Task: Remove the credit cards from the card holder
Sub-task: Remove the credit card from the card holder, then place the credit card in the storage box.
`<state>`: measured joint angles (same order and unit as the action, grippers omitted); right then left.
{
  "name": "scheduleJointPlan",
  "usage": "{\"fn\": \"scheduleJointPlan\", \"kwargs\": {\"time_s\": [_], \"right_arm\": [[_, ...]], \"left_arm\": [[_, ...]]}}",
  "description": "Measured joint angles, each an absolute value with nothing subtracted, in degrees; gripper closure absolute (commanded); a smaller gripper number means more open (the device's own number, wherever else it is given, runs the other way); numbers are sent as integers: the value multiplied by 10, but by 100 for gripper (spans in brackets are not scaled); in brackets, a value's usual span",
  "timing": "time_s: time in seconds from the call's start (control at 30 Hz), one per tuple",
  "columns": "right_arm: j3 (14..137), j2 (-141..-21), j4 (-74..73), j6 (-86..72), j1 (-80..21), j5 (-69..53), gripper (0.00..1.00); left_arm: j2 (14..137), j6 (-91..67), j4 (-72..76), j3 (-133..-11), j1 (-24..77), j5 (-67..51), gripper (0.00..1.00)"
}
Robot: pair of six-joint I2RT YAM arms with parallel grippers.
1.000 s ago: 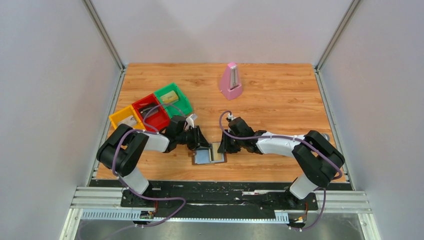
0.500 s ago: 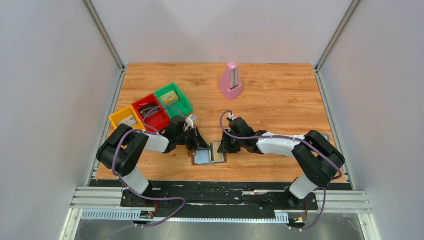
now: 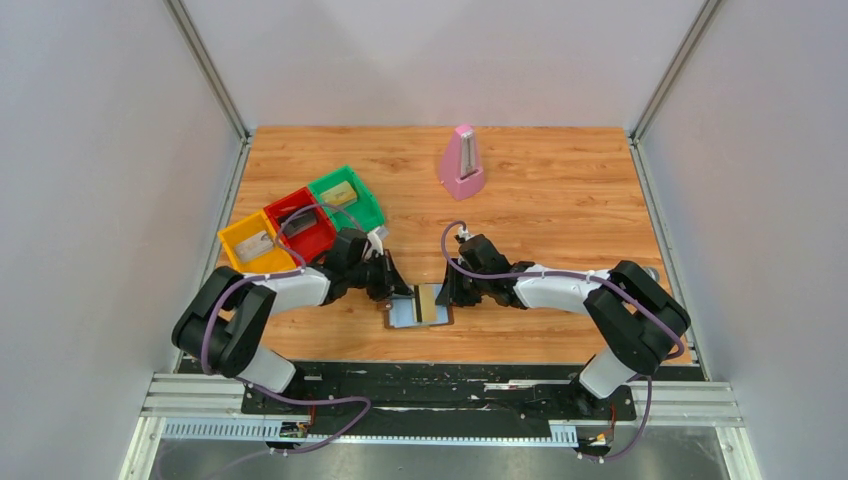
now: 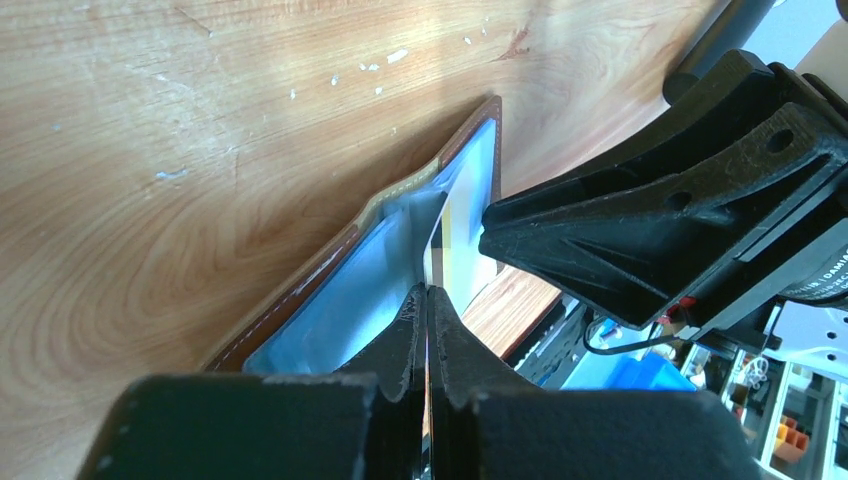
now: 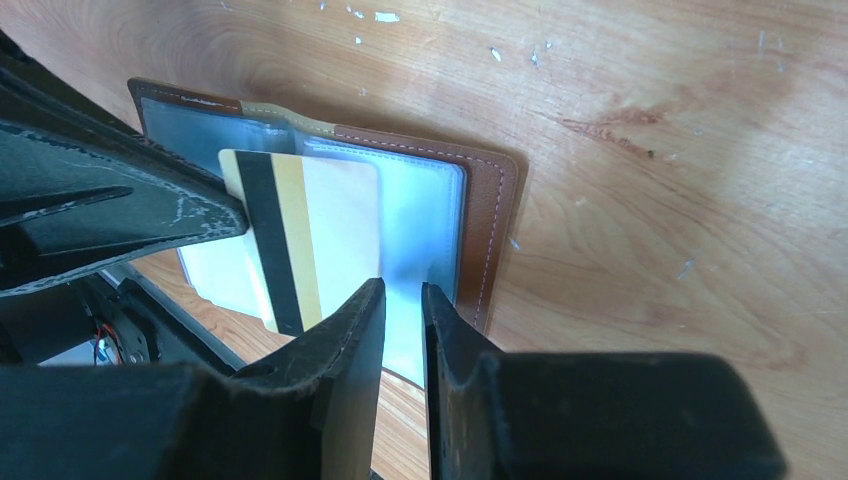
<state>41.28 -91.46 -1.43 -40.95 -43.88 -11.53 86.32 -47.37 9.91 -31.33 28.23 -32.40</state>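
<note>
The card holder [image 3: 404,316] lies open near the table's front edge, grey-blue inside with a brown rim. It also shows in the left wrist view [image 4: 330,300] and the right wrist view [image 5: 492,230]. A gold-tan credit card [image 3: 427,302] with a dark stripe [image 5: 300,235] sticks part way out of the right half's pocket. My left gripper [image 3: 399,289] [image 4: 427,290] is shut on the card's left edge [image 4: 452,240]. My right gripper [image 3: 446,296] [image 5: 402,292] is nearly shut, with its tips on the holder's right half. Other cards are hidden.
Yellow [image 3: 238,232], red [image 3: 318,244] and green [image 3: 368,212] trays stand at the back left, each with small items in it. A pink metronome [image 3: 462,162] stands at the back middle. The holder lies close to the table's front edge.
My left gripper has closed on the gold card and drawn it part way out to the left. The left elbow has swung down and left. The right arm has stayed put.
</note>
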Motion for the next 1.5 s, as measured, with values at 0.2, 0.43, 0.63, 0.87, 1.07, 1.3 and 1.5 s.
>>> {"fn": "scheduleJointPlan", "kwargs": {"time_s": [0.2,0.43,0.63,0.87,1.07,1.3,1.5], "right_arm": [[413,-915,-15,-409,-438,-115,78],[414,-905,-24,-387,-438,-106,75],[412,-859,-24,-332,-438,-85,71],[356,-764,97,-200,-485,-50,62],[253,-712,262,20,-620,8,55],[215,-734,377,195,-689,84,42],[223,-791,441,289,-732,163,42]], "left_arm": [[827,-461,56,-313,264,-316,100],[790,-446,6,-315,251,-311,100],[753,-436,-37,-325,250,-297,100],[710,-438,-69,-337,250,-284,100],[655,-462,-91,-345,249,-281,100],[594,-488,-109,-362,247,-275,100],[588,-517,-110,-362,247,-276,100]]}}
